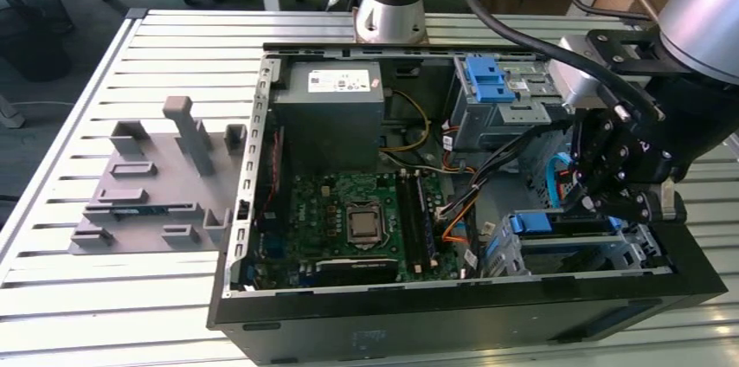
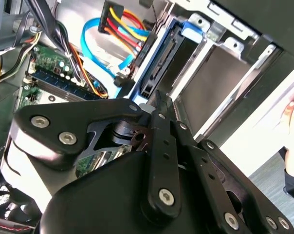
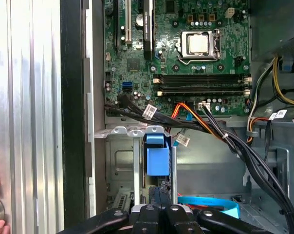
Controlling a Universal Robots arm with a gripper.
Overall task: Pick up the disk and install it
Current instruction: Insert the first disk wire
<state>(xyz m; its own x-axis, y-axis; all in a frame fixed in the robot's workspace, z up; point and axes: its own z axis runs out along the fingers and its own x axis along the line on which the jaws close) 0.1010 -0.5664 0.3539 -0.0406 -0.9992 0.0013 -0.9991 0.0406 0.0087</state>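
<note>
Sitting in the drive cage (image 2: 220,73), the disk (image 2: 159,66), gripper (image 2: 159,100) just beside

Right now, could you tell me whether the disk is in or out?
In: the disk stands on edge inside the metal drive cage.

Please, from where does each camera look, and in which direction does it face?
Exterior view: above the table, looking down into the open computer case; the arm and gripper show.
First wrist view: behind the gripper, facing the circuit board.
Second wrist view: beside the gripper, facing the disk.
Both wrist views share the gripper and the disk's metal cage.
</note>
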